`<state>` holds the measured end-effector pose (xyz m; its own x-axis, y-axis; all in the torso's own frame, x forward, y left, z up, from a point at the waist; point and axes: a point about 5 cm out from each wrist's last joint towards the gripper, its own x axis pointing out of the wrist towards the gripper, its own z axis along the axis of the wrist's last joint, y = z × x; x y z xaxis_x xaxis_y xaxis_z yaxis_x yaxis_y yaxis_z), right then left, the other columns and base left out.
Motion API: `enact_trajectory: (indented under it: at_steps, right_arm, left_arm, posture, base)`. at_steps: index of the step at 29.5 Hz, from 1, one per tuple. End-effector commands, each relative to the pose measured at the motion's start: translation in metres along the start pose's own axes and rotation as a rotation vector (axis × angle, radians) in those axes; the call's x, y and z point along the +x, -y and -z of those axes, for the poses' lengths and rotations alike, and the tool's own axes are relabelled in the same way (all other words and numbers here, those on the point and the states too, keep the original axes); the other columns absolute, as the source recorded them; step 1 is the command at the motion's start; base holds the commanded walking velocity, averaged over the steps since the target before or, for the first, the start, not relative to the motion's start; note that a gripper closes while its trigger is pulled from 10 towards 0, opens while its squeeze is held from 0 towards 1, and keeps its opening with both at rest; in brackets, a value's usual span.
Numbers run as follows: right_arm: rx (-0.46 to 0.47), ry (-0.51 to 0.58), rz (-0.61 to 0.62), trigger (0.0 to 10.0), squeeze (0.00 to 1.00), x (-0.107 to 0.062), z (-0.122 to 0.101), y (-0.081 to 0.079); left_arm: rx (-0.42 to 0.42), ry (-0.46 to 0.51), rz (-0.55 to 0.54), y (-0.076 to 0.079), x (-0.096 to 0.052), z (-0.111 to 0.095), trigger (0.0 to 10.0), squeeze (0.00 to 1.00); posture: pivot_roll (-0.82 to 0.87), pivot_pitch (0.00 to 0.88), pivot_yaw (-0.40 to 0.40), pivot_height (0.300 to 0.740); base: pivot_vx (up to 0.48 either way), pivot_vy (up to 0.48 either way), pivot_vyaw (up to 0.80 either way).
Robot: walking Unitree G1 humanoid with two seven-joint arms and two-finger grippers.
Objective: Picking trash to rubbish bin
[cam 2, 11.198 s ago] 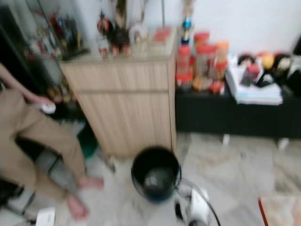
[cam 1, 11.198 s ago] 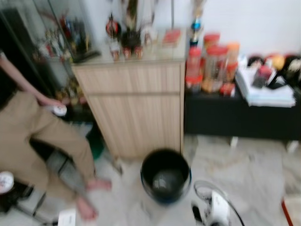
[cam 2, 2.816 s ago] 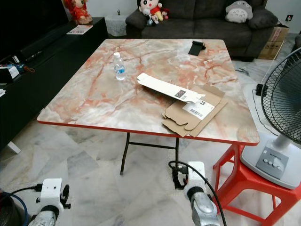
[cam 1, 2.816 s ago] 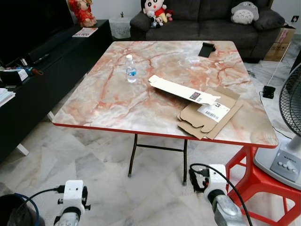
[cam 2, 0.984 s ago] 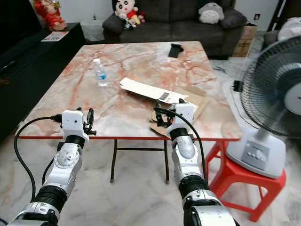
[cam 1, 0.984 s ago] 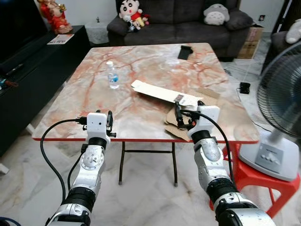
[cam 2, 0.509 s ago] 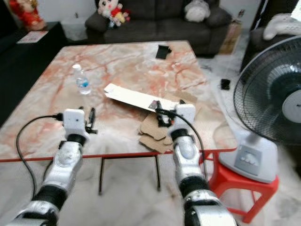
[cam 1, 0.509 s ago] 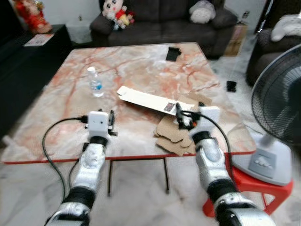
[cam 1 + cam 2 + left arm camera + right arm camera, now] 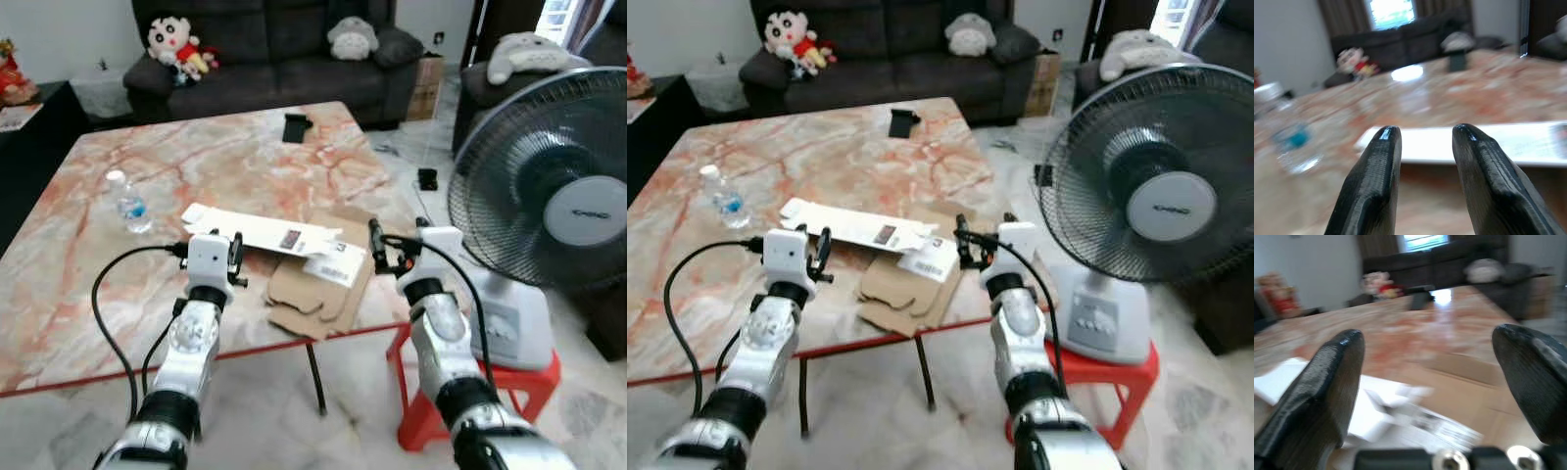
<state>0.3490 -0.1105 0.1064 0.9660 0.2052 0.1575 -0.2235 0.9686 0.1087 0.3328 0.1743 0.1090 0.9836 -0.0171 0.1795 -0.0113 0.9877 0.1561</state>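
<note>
A flattened brown cardboard box (image 9: pixel 318 284) with a white label lies near the front right edge of the marble table (image 9: pixel 88 294). A long flattened white box (image 9: pixel 257 230) rests partly on it. A small water bottle (image 9: pixel 128 203) stands further left. My left gripper (image 9: pixel 235 255) hovers just short of the white box (image 9: pixel 1449 142), fingers slightly apart with nothing between them. My right gripper (image 9: pixel 397 240) hangs at the table's right edge beside the cardboard (image 9: pixel 1484 396), wide open and holding nothing.
A large standing fan (image 9: pixel 549 196) sits on a red stool (image 9: pixel 500 392) close to my right arm. A small black object (image 9: pixel 296 127) lies at the table's far side. A dark sofa (image 9: pixel 284 59) with plush toys stands behind.
The camera has swung right, so the table sits further left and the fan looms larger. Both arms have risen at the table's front edge, grippers turned.
</note>
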Motion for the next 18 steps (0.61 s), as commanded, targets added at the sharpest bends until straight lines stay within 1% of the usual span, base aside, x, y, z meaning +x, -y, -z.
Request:
enact_trajectory:
  at_steps: [1,9,16,18]
  right_arm:
    - [-0.014,0.013,-0.009,10.0,0.00,0.0028,-0.0041,0.0003]
    - [-0.027,0.012,-0.018,10.0,0.00,0.0029,-0.0043,-0.0004]
    - [-0.018,0.010,-0.017,10.0,0.00,0.0028,-0.0039,-0.0002]
    - [-0.018,0.009,-0.018,10.0,0.00,0.0025,-0.0035,-0.0008]
  left_arm:
    - [-0.010,0.013,-0.008,-0.0018,0.0027,-0.0045,10.0,0.00]
    - [-0.006,0.018,-0.004,-0.0013,0.0037,-0.0064,10.0,0.00]
    - [0.010,0.030,0.007,-0.0010,0.0041,-0.0090,10.0,0.00]
    - [0.048,0.048,0.059,0.0011,0.0011,-0.0110,10.0,0.00]
  posture:
    - [0.05,0.000,0.065,0.740]
    - [0.06,0.000,0.063,0.740]
    - [0.05,0.000,0.062,0.740]
    - [0.06,0.000,0.066,0.740]
  base:
    - [0.360,0.000,0.00]
    - [0.366,0.000,0.00]
    - [0.365,0.000,0.00]
    - [0.000,0.000,0.00]
